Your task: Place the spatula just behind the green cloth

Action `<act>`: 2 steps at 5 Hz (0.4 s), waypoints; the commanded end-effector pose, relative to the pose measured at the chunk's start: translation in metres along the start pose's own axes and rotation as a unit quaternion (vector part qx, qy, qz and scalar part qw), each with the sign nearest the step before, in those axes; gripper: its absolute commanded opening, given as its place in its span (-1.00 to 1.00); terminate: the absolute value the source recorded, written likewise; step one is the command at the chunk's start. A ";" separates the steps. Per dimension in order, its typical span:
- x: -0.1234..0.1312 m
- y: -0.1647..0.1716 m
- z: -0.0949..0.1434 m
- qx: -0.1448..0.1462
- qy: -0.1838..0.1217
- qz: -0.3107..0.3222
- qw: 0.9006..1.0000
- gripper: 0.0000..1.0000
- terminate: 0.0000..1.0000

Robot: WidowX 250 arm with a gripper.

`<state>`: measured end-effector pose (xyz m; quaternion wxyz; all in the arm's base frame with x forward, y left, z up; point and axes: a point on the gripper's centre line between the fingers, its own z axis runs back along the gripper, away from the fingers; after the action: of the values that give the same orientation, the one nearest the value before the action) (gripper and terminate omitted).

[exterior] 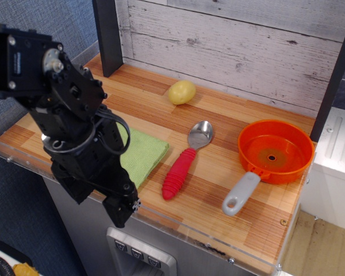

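The spatula [184, 164] lies flat on the wooden counter, its red ribbed handle toward the front edge and its shiny silver head pointing back and right. Just to its left lies the green cloth [142, 152], flat, with its left part hidden by my arm. My gripper [125, 211] hangs at the front edge of the counter, in front of the cloth and to the left of the spatula's handle. It is seen from behind, with its two fingers spread apart. Nothing appears held.
A yellow potato-like object [182, 92] rests near the back of the counter. An orange pan with a grey handle [274, 152] sits at the right. A whitewashed plank wall [236, 46] and dark posts [108, 34] bound the back. A clear acrylic lip [207, 236] edges the front.
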<state>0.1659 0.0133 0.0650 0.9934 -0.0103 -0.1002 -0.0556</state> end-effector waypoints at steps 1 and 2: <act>0.000 0.000 0.000 0.000 0.000 0.000 1.000 1.00 -1.00; 0.009 0.002 -0.005 0.007 0.013 0.021 1.000 1.00 -1.00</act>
<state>0.1695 0.0128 0.0557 0.9968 -0.0071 -0.0724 -0.0321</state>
